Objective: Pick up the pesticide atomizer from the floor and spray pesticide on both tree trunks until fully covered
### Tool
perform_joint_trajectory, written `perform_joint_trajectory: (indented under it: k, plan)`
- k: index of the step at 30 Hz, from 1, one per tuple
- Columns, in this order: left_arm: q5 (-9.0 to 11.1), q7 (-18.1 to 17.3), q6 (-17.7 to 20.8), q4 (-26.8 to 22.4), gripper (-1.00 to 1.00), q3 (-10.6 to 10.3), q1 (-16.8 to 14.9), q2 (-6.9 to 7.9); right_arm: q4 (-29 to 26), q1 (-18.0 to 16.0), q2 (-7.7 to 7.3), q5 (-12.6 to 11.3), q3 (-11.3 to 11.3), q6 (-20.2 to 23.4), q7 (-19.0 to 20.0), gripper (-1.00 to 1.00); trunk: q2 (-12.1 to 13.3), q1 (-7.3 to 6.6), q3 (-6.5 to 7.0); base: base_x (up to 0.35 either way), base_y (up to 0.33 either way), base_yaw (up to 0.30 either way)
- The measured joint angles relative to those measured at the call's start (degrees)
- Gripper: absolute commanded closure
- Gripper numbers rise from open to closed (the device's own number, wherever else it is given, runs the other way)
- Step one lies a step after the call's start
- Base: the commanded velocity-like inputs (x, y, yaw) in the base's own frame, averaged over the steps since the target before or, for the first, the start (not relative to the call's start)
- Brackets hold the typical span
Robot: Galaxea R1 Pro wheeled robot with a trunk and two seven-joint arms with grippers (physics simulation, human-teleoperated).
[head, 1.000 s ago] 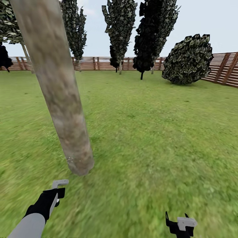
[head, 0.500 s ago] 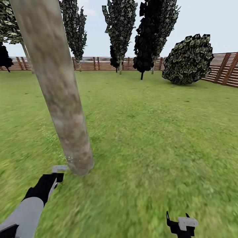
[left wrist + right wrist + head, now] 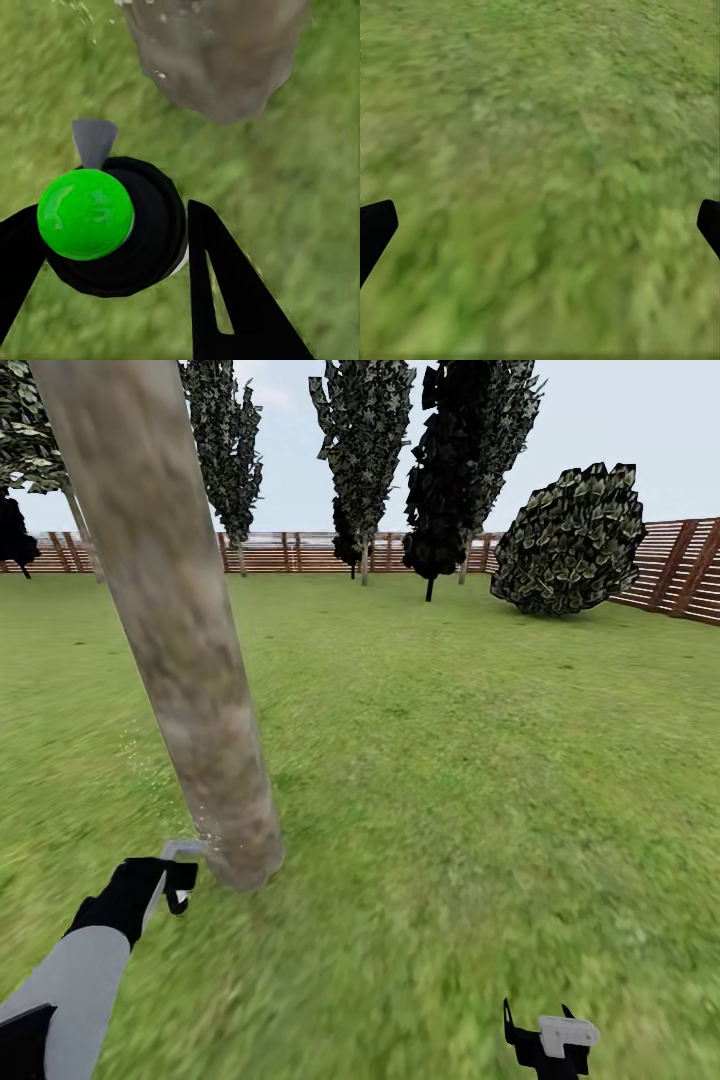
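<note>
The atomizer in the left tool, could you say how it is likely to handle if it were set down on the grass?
The atomizer looks round and rigid, so it should hold its shape between the left tool fingers. Being round, it would probably roll if laid sideways. Stood upright on the uneven grass, it may tip.

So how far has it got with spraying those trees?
Done: the atomizer is off the grass and clamped in the left claw. In hand: its nozzle points at the foot of the near tree trunk, with pale droplets flecking the bark and the air beside it. Left: most of that trunk looks bare of spray, and a second tree remains. The right claw hangs open over the grass.
</note>
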Motion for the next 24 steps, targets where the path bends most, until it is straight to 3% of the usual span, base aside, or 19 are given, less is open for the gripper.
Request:
perform_joint_trajectory:
  k: [5, 6, 9, 10, 11, 13, 16, 21, 24]
  plan:
    - [-0.07, -5.84, 2.7, -0.03, 1.0, -0.14, -1.36, 6.42, 0.0, 0.0, 0.03, -0.03, 0.0, 0.02, -0.05, -1.0, 0.0, 0.0, 0.0, 0.0, 0.0, 0.0]
    - [0.21, -6.25, 2.79, -0.02, 1.0, -0.5, -1.24, 6.53, -0.01, 0.0, 0.05, -0.04, 0.0, 0.01, -0.03, -1.0, 0.0, 0.0, -0.01, 0.0, 0.0, 0.0]
    - [0.58, -6.88, 2.98, -0.02, 1.0, -5.48, -0.97, 6.25, -0.01, 0.0, 0.08, -0.09, -0.01, 0.01, -0.06, -1.0, 0.0, 0.0, -0.01, 0.0, 0.0, 0.068]
    - [1.06, -6.93, 3.1, -0.02, 1.0, -7.73, -1.06, 5.31, -0.01, 0.0, 0.08, -0.09, -0.01, 0.0, -0.08, -1.0, 0.0, 0.0, -0.01, 0.0, 0.0, 0.221]
    - [0.96, -6.91, 3.14, -0.02, 1.0, -8.65, -1.24, 4.31, -0.01, 0.0, 0.08, -0.1, -0.02, 0.0, -0.08, -1.0, 0.0, 0.0, 0.0, 0.0, 0.0, 0.242]
    - [0.78, -6.93, 3.13, -0.02, 1.0, -9.27, -1.58, 3.33, -0.01, 0.0, 0.09, -0.1, -0.02, 0.0, -0.08, -1.0, 0.0, 0.0, 0.0, 0.0, 0.0, 0.24]
    - [0.65, -7.0, 3.14, -0.07, 1.0, -9.3, -2.07, 3.03, -0.01, 0.0, 0.09, -0.09, 0.0, 0.0, -0.09, -1.0, 0.0, 0.0, 0.0, 0.0, 0.0, 0.046]
    - [0.42, -7.11, 3.32, -0.02, 1.0, -9.26, -5.1, 4.22, -0.01, 0.0, 0.09, -0.09, 0.0, 0.0, -0.09, -1.0, 0.0, 0.0, 0.0, 0.0, 0.0, 0.006]
    - [0.6, -7.54, 5.62, -0.05, 1.0, -9.24, -5.76, 5.44, -0.01, 0.0, 0.09, -0.09, 0.0, 0.0, -0.09, -1.0, 0.0, 0.0, 0.0, 0.0, 0.0, 0.0]
